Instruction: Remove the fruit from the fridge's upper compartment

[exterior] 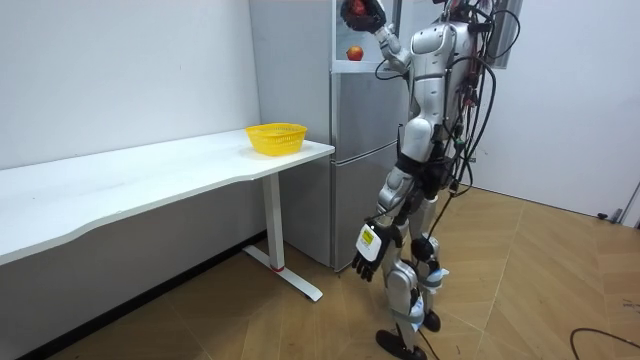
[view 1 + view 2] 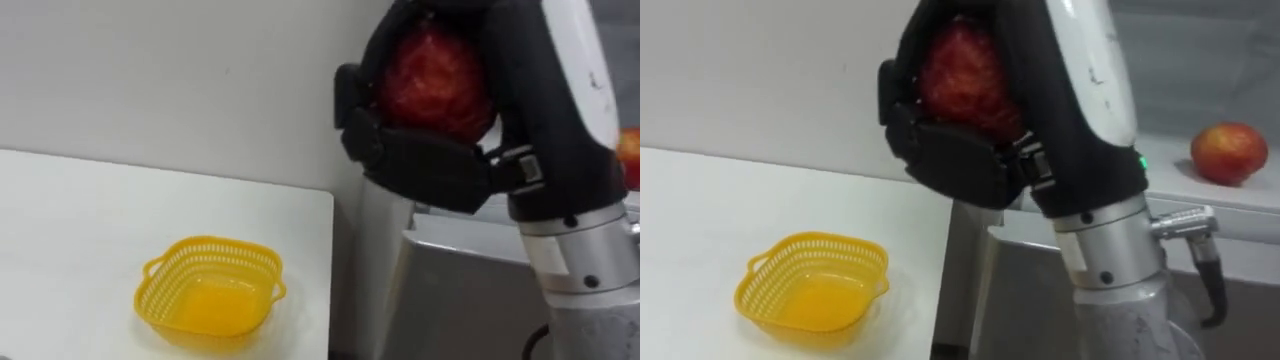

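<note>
At the left of the frame a white table (image 2: 80, 220) is seen against a pale wall. Near its right edge, in the lower left of the eye views, a yellow mesh basket (image 2: 158, 292) is set, with nothing in it.

Right of the table edge stands a grey fridge (image 2: 450, 290). In the room view its upper compartment is seen open, with the robot placed just in front of it.

In the upper middle of the eye views, the right hand (image 2: 430, 165) is raised before the fridge. Its fingers are curled closely round a red apple (image 2: 435, 80), which is cupped from below and at the sides. Only the fruit's red face is left showing between the dark fingers. The apple is thus held in the air, clear of any shelf and well above the basket.

At the far right a second apple (image 2: 1228, 152) is left lying on the shelf (image 2: 1200, 190) of the upper compartment.

The left hand (image 1: 367, 252) is seen low in the room view, hung beside the thigh with loose fingers and nothing in it.

The held apple is judged to be firm, fairly light and smooth-skinned, so some slipping is to be expected, and bruising under hard pressure. It is best taken round its widest part, with support from beneath, as appears to be done here.
</note>
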Tool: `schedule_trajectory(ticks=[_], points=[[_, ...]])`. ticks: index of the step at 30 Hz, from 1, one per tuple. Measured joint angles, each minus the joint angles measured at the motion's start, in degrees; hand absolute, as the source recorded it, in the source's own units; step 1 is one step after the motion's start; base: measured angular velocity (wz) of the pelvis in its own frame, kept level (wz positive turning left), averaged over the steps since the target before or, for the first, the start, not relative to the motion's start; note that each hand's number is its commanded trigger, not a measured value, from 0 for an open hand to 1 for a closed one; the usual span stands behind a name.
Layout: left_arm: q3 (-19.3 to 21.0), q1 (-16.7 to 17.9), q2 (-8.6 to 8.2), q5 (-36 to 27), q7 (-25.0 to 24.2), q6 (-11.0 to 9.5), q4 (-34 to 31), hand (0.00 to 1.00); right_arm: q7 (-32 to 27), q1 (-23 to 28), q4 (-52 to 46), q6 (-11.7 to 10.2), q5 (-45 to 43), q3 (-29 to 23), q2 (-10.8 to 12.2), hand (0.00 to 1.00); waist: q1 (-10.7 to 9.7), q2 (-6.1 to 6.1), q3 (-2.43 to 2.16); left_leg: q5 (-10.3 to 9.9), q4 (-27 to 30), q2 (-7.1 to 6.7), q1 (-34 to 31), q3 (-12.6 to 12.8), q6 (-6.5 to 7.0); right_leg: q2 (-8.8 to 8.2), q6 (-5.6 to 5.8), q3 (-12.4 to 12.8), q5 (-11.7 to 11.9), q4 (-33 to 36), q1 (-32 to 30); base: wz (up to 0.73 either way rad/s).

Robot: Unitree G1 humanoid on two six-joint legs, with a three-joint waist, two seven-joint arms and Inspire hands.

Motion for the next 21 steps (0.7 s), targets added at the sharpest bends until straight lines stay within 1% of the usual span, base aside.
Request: schedule_trajectory(ticks=[1,2,3,4,5,7,9,11,13,14,15,16,17,18,19,20,21], points=[[0.0,-0.1,0.14,0.0,0.0,0.0,0.3,0.00,0.1,0.0,0.1,-0.1,-0.2,0.4,0.0,1.00,0.3,-0.26,0.00,0.0,0.0,0.00,0.0,-0.1,0.00,-0.01,0.00,-0.2,0.0,0.0,0.0,0.11],[0.0,-0.2,0.33,0.0,0.2,0.0,0.8,0.00,0.1,0.0,0.4,-0.4,-1.0,0.9,0.0,1.00,0.7,-0.79,-0.07,0.0,0.0,-0.08,0.0,-0.5,0.00,-0.12,0.00,-0.9,0.0,0.0,0.2,0.13],[0.0,0.0,0.44,0.0,0.2,0.0,0.8,0.00,0.1,0.0,0.5,-0.5,-1.7,1.0,0.0,1.00,0.8,-0.99,-0.05,0.0,0.0,-0.13,0.0,-0.7,0.00,-0.14,0.00,-1.1,0.0,0.0,0.2,0.17],[0.0,0.2,0.66,-0.1,0.1,0.0,0.8,0.00,0.1,0.0,0.8,-0.4,-2.3,1.0,0.0,1.00,1.4,-1.38,-0.06,0.0,0.0,-0.21,0.0,-1.1,0.01,-0.20,0.00,-1.3,0.0,0.0,0.3,0.16],[0.1,0.2,1.04,-0.1,0.1,0.0,0.8,0.00,-0.1,-0.1,1.5,-0.6,-3.1,1.0,0.0,1.00,1.9,-1.79,0.15,0.0,0.1,-0.26,0.0,-1.8,0.01,-0.24,0.00,-1.9,0.0,-0.1,0.6,0.16],[0.5,0.3,1.76,-0.1,0.1,0.0,0.9,0.00,-0.1,-0.5,3.6,-1.0,-4.4,1.1,-0.3,1.00,2.1,-2.30,0.28,0.0,0.1,-0.31,-0.2,-2.8,0.02,-0.25,0.01,-2.7,0.0,-0.1,0.8,0.25],[0.9,0.1,2.22,-0.2,0.2,0.0,0.9,0.00,-0.1,-0.6,5.8,-1.1,-4.2,1.8,-1.4,1.00,2.4,-2.56,0.26,0.0,0.4,-0.40,-0.7,-3.5,0.02,-0.27,0.02,-2.8,0.0,-0.1,0.9,0.25],[1.6,0.1,2.60,-0.1,0.3,0.0,1.1,0.00,0.2,-0.6,8.9,-1.2,-4.0,2.3,-2.6,1.00,3.6,-3.00,0.47,0.0,0.5,-0.36,-0.8,-3.9,0.01,-0.26,0.05,-3.2,0.0,-0.2,0.9,0.08],[1.9,0.2,2.93,0.0,0.2,0.0,1.2,0.00,0.2,-0.7,12.2,-1.5,-4.4,2.3,-3.5,1.00,3.8,-3.50,0.64,0.0,1.0,-0.41,-1.4,-4.6,0.01,-0.34,0.05,-4.3,0.0,-0.1,0.9,0.18],[2.2,0.2,3.07,0.1,0.2,0.0,1.4,0.00,0.2,-0.7,14.7,-1.5,-4.2,2.2,-3.9,1.00,4.6,-3.88,0.54,0.0,1.1,-0.42,-1.5,-4.7,-0.02,-0.33,0.05,-4.2,0.0,-0.1,0.7,0.14],[2.3,0.4,3.14,0.1,0.2,0.0,1.9,0.00,0.2,-1.2,17.8,-1.5,-3.4,2.3,-4.2,1.00,5.3,-4.10,0.59,0.0,1.4,-0.43,-1.8,-4.8,-0.03,-0.35,0.05,-4.6,0.0,-0.1,0.7,0.04],[2.3,0.4,3.18,0.0,0.2,0.1,2.0,0.00,0.2,-1.9,19.6,-1.5,-2.7,2.3,-4.2,1.00,5.3,-4.47,0.46,0.0,1.7,-0.49,-2.0,-5.0,-0.03,-0.41,0.05,-4.9,0.0,-0.1,0.7,0.16],[2.3,0.4,3.29,0.0,0.2,0.0,2.1,0.00,0.2,-3.1,23.3,-1.3,-1.1,2.2,-4.4,1.00,5.4,-4.83,0.37,0.0,1.9,-0.65,-2.6,-5.8,-0.04,-0.56,0.05,-6.1,0.0,-0.1,0.6,0.24],[2.3,0.4,3.34,0.0,0.2,0.0,2.1,0.00,0.2,-3.7,24.9,-1.1,-0.2,2.2,-4.8,1.00,5.4,-5.01,0.38,0.1,1.9,-0.77,-2.8,-6.1,-0.10,-0.67,0.06,-6.5,0.0,-0.1,0.5,0.29],[2.3,0.3,3.50,0.0,0.2,0.0,2.0,0.00,0.2,-4.6,27.7,-0.9,1.4,2.3,-6.0,1.00,5.8,-5.33,0.45,0.1,1.8,-0.88,-3.1,-6.4,-0.12,-0.84,0.09,-7.2,-0.1,-0.1,0.4,0.18],[2.5,0.2,3.70,0.0,0.2,0.0,2.0,0.00,0.2,-5.0,29.4,-0.6,2.9,2.2,-7.2,1.00,6.8,-5.80,0.39,0.1,1.9,-0.99,-3.6,-6.6,-0.13,-0.94,0.11,-7.5,-0.1,0.0,0.0,0.14],[2.6,0.1,3.82,0.0,0.2,0.0,2.0,0.00,0.2,-5.0,29.7,-0.2,3.3,2.2,-7.8,1.00,7.0,-6.03,0.51,0.2,1.9,-1.04,-3.8,-6.7,-0.12,-0.99,0.11,-7.6,-0.1,0.0,0.0,0.12]])
